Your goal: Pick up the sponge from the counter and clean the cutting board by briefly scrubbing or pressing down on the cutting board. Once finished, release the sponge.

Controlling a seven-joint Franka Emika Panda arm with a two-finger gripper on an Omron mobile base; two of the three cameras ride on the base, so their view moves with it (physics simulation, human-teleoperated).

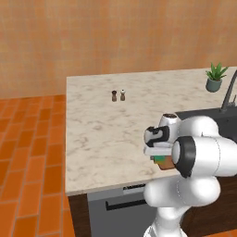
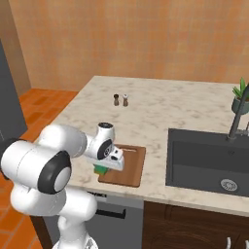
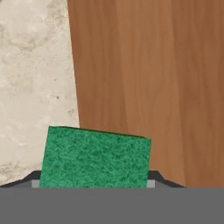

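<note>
**Sponge over edge of cutting board, in the claw**

Sponge: small flat rectangle, fuzzy green scrub top w/ fibrous texture. It sits between the gripper tips, which are closed in on it – dark tip corners peek out at both sides of it in the hand view. Sponge hangs over the board's left edge, partly over counter; can't tell if it touches the wood.

Cutting board: flat brown wooden rectangle, vertical grain streaks, narrow slot handle at far short end. Lies near the counter's front edge, left of the sink.

Counter: light beige marble pattern, faint grey-brown veins, thick pale edge.

Also: dark sink basin w/ dark faucet, two small shakers side by side mid-counter, potted plant at far corner. Floor is orange tile.
</note>
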